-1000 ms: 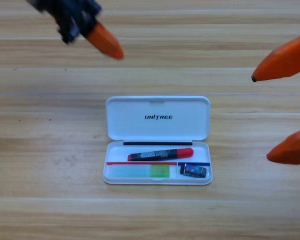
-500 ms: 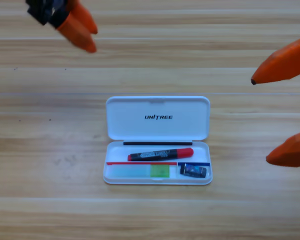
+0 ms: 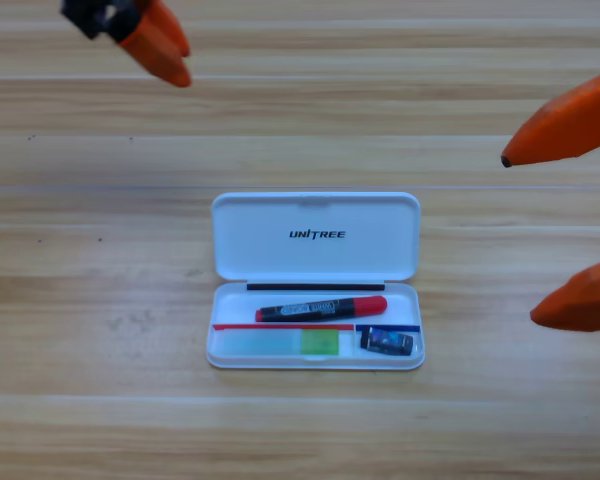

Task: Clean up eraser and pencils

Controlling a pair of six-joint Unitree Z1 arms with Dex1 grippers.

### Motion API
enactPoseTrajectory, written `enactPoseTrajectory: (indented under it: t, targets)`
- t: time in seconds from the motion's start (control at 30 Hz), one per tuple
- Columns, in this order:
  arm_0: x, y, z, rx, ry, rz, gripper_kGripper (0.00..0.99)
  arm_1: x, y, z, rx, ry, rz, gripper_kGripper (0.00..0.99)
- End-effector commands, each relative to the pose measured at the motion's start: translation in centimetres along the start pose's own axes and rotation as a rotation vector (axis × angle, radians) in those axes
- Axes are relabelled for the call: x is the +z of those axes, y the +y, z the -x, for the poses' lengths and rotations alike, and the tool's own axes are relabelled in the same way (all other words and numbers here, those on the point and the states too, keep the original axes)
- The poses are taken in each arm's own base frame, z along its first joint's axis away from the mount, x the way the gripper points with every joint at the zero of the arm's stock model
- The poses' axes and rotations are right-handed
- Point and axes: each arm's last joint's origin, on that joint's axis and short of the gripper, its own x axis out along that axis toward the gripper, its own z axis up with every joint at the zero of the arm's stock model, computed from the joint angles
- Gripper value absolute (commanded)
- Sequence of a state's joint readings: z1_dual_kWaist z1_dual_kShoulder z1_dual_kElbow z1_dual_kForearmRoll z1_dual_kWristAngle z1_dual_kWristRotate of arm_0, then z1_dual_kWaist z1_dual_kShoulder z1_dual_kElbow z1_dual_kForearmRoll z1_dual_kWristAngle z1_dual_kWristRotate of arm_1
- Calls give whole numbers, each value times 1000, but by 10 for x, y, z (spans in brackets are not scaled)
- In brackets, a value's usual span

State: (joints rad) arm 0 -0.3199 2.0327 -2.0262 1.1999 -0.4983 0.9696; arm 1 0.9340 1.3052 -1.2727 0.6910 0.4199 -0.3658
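Left claw drawn up into the top-left corner, higher and nearer the edge than a second ago, orange jaws half open and pinching nothing. Reads as a withdrawal after a finished placement. Below and to the right, in the middle of the wooden table, white case lying open, lid folded back flat with its printed logo facing up. Inside the tray, red pen resting lengthwise in the upper compartment, slightly tilted, black label round its middle. Beneath it, pale green strip in the lower-left compartment, and small dark eraser in the lower-right compartment. Nothing inside the case shifted across the last second. Judged from this: both items stowed, lid not yet closed, closing likely the remaining step. Far right, right claw waiting at the picture's edge, large and partly cut off, jaws spread wide, empty.
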Motion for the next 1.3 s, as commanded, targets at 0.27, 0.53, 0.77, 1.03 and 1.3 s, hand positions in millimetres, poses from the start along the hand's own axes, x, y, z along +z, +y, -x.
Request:
enactPoseTrajectory:
  t: [0.27, 0.53, 0.77, 1.03, 1.3]
  targets:
    - [-31, 72, -108, -157, -13, 118, 0, -8, 3, 0, 12, 2, -17, 990]
    - [-48, 80, -160, -275, -46, 145, 0, -8, 3, -1, 11, 0, -17, 990]
    - [-50, 70, -191, -386, -51, 169, 0, -9, 3, -2, 12, 2, -18, 990]
    - [-51, 51, -217, -492, -43, 157, 0, -9, 2, -4, 13, 6, -22, 990]
    - [-54, 41, -236, -550, -22, 156, 0, -8, 1, -5, 13, 7, -22, 990]
